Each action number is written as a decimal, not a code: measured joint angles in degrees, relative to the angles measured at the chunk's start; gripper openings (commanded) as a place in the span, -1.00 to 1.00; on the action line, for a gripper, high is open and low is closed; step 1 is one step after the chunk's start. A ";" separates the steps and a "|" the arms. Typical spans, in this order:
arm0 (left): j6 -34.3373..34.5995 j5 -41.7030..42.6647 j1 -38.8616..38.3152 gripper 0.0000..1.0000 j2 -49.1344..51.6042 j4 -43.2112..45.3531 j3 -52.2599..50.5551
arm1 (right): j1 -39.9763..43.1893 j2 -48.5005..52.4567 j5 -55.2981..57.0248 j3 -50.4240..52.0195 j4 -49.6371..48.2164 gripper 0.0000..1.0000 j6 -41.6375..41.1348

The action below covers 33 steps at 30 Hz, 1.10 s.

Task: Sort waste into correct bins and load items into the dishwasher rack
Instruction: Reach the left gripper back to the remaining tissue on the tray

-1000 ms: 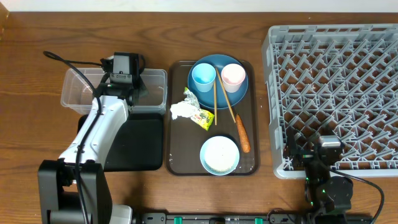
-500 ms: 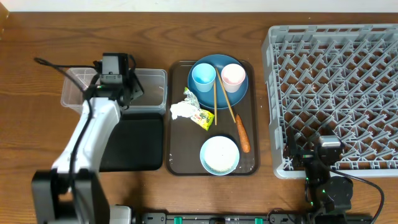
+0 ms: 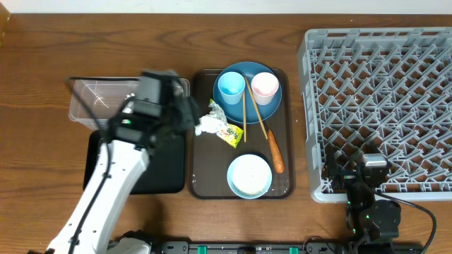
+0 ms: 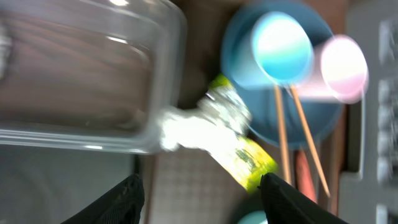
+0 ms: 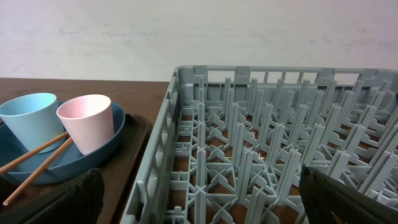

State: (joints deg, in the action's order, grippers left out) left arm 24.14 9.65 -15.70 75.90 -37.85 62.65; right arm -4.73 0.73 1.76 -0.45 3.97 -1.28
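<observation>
My left gripper point(image 3: 188, 114) is open and empty, blurred, just left of the crumpled white tissue point(image 3: 206, 125) and the yellow-green wrapper point(image 3: 230, 133). In the left wrist view the open jaws point(image 4: 202, 194) frame the tissue point(image 4: 189, 129) and wrapper point(image 4: 249, 158) from a little above. The dark blue plate point(image 3: 238, 111) holds the light blue cup point(image 3: 231, 86) and pink cup point(image 3: 265, 86). Chopsticks point(image 3: 245, 116), the carrot point(image 3: 275, 152) and the pale blue bowl point(image 3: 249, 176) lie nearby. My right gripper point(image 5: 199, 208) is open over the grey rack point(image 3: 381, 92).
The clear tub point(image 3: 92, 99) stands at the left, with the black tray point(image 3: 161, 168) in front of it, partly under my left arm. All the dishes and the remaining waste sit on a dark brown serving tray point(image 3: 205, 180). The rack stands right of that tray.
My left arm has swung from over the clear tub to the right, toward the tissue at the serving tray's left edge. The right arm has not moved.
</observation>
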 measured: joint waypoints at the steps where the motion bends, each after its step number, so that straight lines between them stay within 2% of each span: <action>1: 0.00 -0.87 -2.08 0.25 0.61 -0.04 0.00 | 0.00 0.00 0.00 0.00 0.02 0.99 0.00; 6: 0.00 -4.46 -8.33 0.25 4.63 1.03 0.00 | 0.00 0.00 0.00 0.00 0.02 0.98 0.00; 10: -0.02 -6.36 -10.08 0.26 8.44 3.41 0.00 | 0.00 0.00 0.00 0.00 0.02 0.98 0.00; 22: -0.22 -8.37 -10.34 0.28 21.57 10.93 0.00 | 0.00 0.00 0.00 0.00 0.02 0.99 0.00; 27: -0.39 -9.68 -10.34 0.27 25.16 11.28 0.00 | 0.00 0.00 0.00 0.00 0.00 0.99 0.00; 28: -0.39 -10.12 -10.34 0.24 25.62 11.26 0.00 | 0.00 0.00 0.00 0.00 0.02 0.98 0.00; 29: -0.42 -10.71 -10.34 0.10 25.92 11.26 0.00 | 0.00 0.00 0.00 0.00 0.02 0.98 0.00; 31: -0.15 -11.61 -10.34 -0.33 26.01 11.26 0.00 | 0.00 0.00 0.00 0.00 0.02 0.99 0.00; 33: -0.52 -12.17 -10.34 -0.57 26.01 11.30 0.00 | 0.00 0.00 0.00 -0.02 0.02 0.98 0.00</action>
State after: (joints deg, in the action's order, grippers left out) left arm 23.62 -2.52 -26.04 101.91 -26.55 62.65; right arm -4.73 0.73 1.76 -0.47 3.99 -1.28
